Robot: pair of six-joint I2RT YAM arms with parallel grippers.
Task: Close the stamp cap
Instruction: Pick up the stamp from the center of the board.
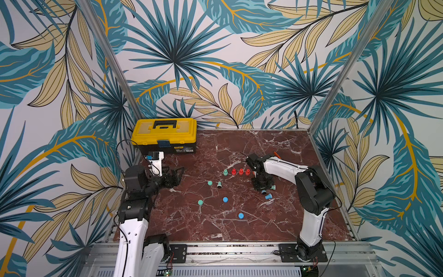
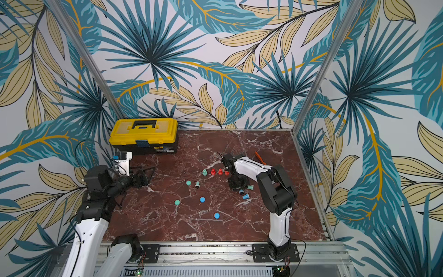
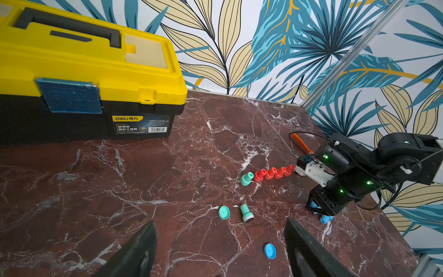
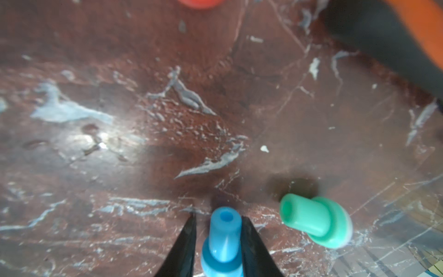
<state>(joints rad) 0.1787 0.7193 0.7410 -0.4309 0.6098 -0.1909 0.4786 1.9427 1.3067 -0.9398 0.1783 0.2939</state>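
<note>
R fingers (image 4: 251, 251) closing on blue stamp (image 4: 224, 239) at neck; L fingers (image 3: 134, 251) wide, empty. Lift slow, press straight into blue cap (image 1: 225, 199) at 8 o'clock

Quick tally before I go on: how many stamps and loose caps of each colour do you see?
Red stamps: 4
Green stamps: 3
Blue stamps: 2
Green caps: 2
Blue caps: 2
Total: 13
</note>
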